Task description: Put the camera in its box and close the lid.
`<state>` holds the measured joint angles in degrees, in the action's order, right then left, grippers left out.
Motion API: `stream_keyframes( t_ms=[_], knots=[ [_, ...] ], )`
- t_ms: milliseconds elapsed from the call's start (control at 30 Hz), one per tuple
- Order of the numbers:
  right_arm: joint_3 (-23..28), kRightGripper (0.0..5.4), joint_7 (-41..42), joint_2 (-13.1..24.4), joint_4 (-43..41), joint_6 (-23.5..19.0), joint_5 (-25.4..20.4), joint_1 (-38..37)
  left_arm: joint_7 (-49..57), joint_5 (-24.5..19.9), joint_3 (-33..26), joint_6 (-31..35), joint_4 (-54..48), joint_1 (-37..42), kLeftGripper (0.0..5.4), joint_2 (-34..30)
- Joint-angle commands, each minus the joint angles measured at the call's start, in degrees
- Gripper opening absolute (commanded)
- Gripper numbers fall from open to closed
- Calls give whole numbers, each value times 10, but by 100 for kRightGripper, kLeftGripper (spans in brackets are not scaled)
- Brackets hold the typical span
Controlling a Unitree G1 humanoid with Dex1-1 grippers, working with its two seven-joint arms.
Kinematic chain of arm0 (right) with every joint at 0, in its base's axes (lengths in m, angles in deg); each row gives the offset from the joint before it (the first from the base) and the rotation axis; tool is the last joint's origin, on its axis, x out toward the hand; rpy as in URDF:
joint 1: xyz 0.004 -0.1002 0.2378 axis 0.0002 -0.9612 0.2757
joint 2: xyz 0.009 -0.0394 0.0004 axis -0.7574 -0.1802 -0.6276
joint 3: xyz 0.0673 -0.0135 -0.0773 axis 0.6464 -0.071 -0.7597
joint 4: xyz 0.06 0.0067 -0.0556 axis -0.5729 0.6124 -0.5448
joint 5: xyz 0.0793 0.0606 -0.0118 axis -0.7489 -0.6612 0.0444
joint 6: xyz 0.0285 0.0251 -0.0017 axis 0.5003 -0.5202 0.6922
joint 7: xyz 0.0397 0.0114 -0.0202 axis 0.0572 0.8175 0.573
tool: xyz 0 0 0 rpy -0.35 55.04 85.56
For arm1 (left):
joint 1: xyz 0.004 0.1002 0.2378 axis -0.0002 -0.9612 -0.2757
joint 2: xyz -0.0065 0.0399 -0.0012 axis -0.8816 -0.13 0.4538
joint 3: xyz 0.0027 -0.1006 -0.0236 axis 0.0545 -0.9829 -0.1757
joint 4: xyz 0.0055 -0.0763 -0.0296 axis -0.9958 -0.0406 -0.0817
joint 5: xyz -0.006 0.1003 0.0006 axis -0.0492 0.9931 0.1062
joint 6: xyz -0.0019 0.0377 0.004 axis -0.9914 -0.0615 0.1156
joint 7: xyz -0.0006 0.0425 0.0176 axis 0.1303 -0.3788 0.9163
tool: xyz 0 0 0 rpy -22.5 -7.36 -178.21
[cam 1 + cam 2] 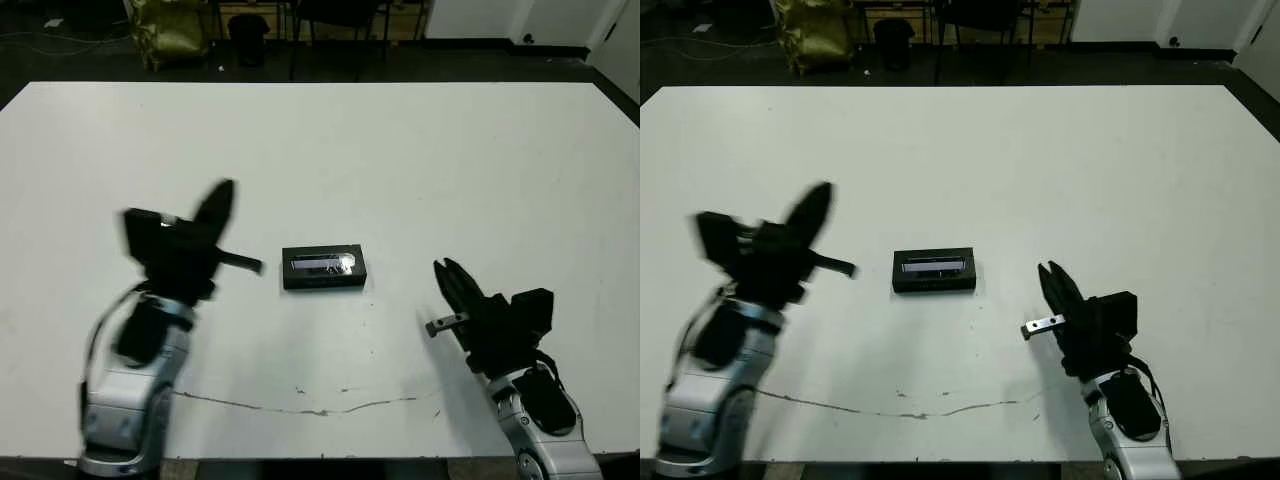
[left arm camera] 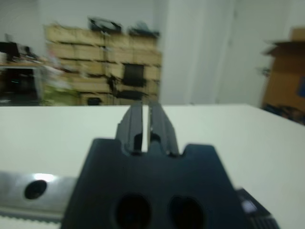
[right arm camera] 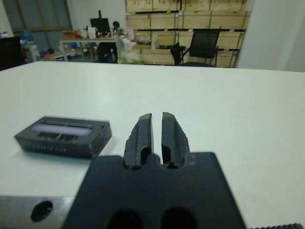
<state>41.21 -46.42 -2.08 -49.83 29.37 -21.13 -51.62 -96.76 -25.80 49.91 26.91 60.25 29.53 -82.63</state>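
Judging from how it sits, the box [image 1: 323,268] already wears its lid [image 1: 322,263]: you see one low black block with a pale silvery strip along its top, lying flat on the white tabletop [image 1: 400,160], roughly midway between the two arms. The camera itself is not visible anywhere, so you cannot tell from here whether it lies inside; the closed look suggests it does.

Expect the box to handle as a light, stiff little thing with smooth, probably slick sides. It will likely skid on the tabletop if you push it from one side only. If you need to take hold, pinch it across its two long walls, near the middle, and press down on the lid gently, since a small case like this may tip or pop open under an off-centre push.

Your left pincer [image 1: 222,205] is raised off the tabletop to the left of the box, well apart from it, fingers pointing up and away; it looks blurred. In the left wrist view its fingers stand nearly together with only a thin slit between them, holding nothing.

Your right pincer [image 1: 1055,283] sits low to the right of the box, near but not touching, its tips angled toward it. Its fingers are likewise drawn close, a narrow gap between, and empty.
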Motion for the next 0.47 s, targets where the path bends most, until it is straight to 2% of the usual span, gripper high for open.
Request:
stream_keyframes(
  t_ms=[33,200,333,467],
  knots=[
    [11,0,-31,-11,-11,-44,-2,18,11,-24,-25,-15,42,-19,3,14],
    [19,0,-73,-19,-16,-93,12,58,17,-24,-27,-64,104,-28,3,32],
    [28,0,-93,-29,-10,-126,7,91,36,-9,-14,-70,133,-28,3,45],
    [30,0,-99,-29,-6,-140,11,104,49,-2,-6,-70,145,-23,3,52]
  ],
)
